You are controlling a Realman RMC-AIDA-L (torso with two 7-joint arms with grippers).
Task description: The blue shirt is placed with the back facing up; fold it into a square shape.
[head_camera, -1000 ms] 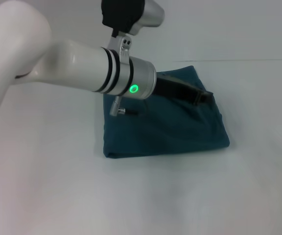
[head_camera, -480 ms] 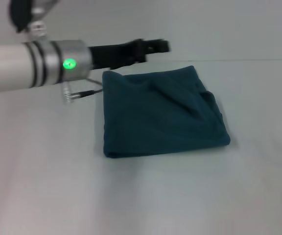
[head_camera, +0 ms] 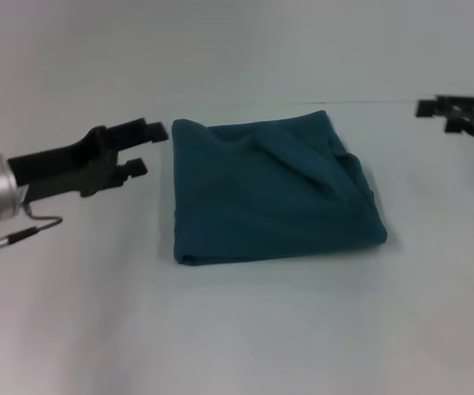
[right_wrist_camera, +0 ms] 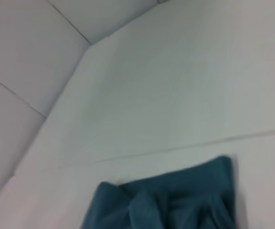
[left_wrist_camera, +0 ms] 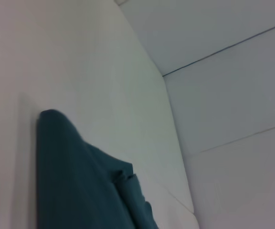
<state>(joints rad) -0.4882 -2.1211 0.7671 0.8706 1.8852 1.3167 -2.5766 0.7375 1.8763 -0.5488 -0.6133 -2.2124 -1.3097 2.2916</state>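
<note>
A lab-like test bench: bare white table (head_camera: 237, 329) and plain white panelled walls (left_wrist_camera: 233, 95).

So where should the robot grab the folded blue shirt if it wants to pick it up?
Probably the near left corner of the dark teal-blue folded fabric shirt, coming in from the left side. The layers there meet in a neat, thick fold, and the open left hand is already beside that edge. The far right corner is rumpled and looser.
</note>
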